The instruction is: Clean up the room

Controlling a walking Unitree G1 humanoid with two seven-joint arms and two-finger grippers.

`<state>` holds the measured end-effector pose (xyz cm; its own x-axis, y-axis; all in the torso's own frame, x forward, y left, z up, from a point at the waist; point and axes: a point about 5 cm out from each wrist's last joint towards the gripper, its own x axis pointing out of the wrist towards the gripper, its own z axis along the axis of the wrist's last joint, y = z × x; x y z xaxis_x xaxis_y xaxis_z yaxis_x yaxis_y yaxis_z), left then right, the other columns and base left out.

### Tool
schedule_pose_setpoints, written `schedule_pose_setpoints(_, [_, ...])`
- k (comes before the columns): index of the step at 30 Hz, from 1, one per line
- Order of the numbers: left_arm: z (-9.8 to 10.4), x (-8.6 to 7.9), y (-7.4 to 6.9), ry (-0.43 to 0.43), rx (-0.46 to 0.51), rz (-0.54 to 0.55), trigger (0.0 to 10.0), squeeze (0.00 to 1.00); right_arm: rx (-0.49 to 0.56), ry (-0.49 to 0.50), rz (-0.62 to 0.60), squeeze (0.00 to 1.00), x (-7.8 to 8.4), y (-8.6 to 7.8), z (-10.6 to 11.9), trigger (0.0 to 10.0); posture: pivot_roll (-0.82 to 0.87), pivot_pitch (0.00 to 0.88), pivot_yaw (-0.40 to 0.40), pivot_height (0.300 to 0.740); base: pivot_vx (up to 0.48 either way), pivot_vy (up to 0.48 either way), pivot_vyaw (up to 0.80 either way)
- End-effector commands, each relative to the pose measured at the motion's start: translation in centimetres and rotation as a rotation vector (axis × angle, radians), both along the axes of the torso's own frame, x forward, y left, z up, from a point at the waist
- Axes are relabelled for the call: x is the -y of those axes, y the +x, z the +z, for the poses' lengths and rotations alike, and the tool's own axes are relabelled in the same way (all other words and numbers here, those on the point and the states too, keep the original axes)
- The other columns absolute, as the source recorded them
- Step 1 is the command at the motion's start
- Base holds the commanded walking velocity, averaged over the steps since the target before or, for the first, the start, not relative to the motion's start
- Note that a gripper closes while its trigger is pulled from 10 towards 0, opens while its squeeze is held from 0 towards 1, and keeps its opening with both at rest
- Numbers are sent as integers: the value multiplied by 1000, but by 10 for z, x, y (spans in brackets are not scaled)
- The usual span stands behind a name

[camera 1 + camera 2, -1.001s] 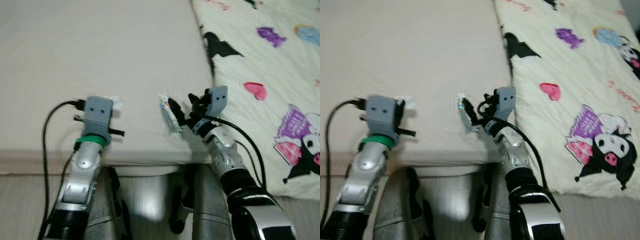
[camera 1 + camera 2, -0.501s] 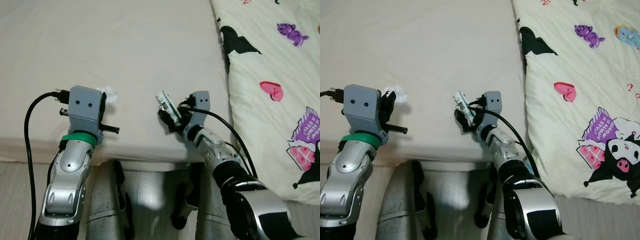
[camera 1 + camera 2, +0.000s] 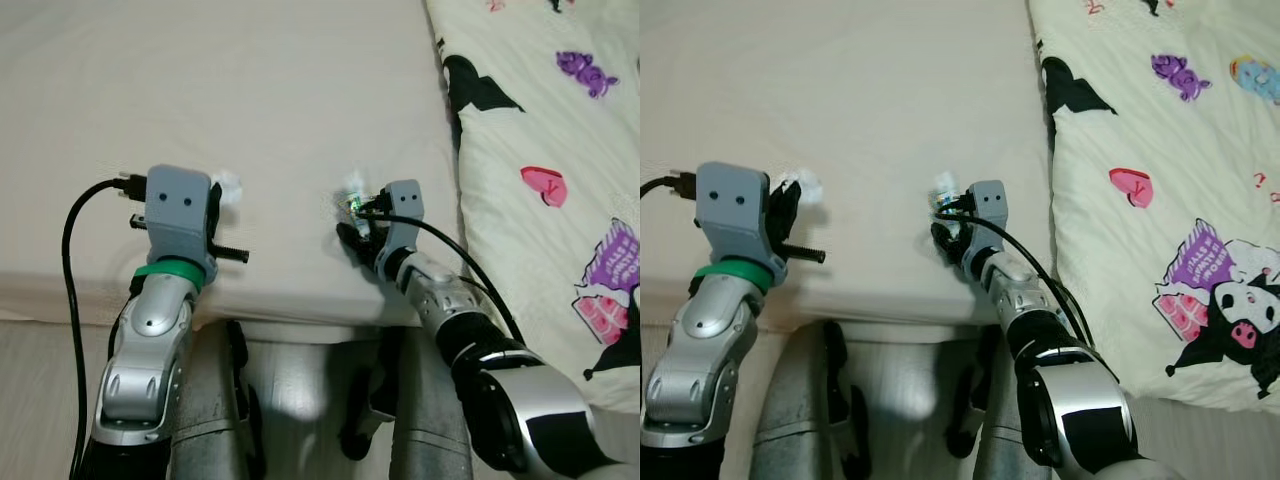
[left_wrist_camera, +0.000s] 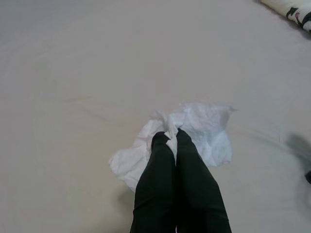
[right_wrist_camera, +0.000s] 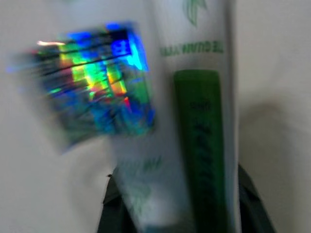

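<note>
Now right end effector (image 3: pixel 358 241) tipped forward versus half second ago: white-green packet (image 5: pixel 194 121) with holographic patch, earlier standing up above fingers, points down toward bed (image 3: pixel 250 90), at 12 o'clock of wrist. Grip clamped on packet. Left end effector (image 4: pixel 176 138) clenched on crumpled white tissue (image 4: pixel 194 131), unchanged, at 9 o'clock from packet. Judgement: both litter items secured, ready for carrying off. Count: one tissue, one packet, one cartoon-print blanket (image 3: pixel 560 150) at 3 o'clock, two end effectors.
</note>
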<state>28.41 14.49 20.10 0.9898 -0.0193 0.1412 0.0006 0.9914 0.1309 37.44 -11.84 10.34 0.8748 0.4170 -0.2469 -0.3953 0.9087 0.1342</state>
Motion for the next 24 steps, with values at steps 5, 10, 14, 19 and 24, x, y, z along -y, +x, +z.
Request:
schedule_pose_setpoints(5, [-18,15,9,-10,-65,-44,10000,0,17,-58,-91,0,36,-2,-4,0,165,195,-69,555,0,0,0])
schedule_pose_setpoints(10, [-19,21,12,-74,-87,-118,10000,0,234,63,-92,0,41,4,28,0,139,149,-68,555,0,0,0])
schedule_pose_setpoints(14, [-6,23,16,-65,-27,-182,10000,0,550,262,-158,0,44,-8,79,10000,100,78,-61,555,0,0,0])
schedule_pose_setpoints(19, [1,27,18,-41,12,-249,10000,0,695,180,-217,0,45,-35,86,10000,82,47,-53,555,0,0,-213])
schedule_pose_setpoints(24, [-9,31,15,-72,-45,-318,10000,0,719,98,-303,0,48,-57,72,10000,51,0,-25,570,0,0,-106])
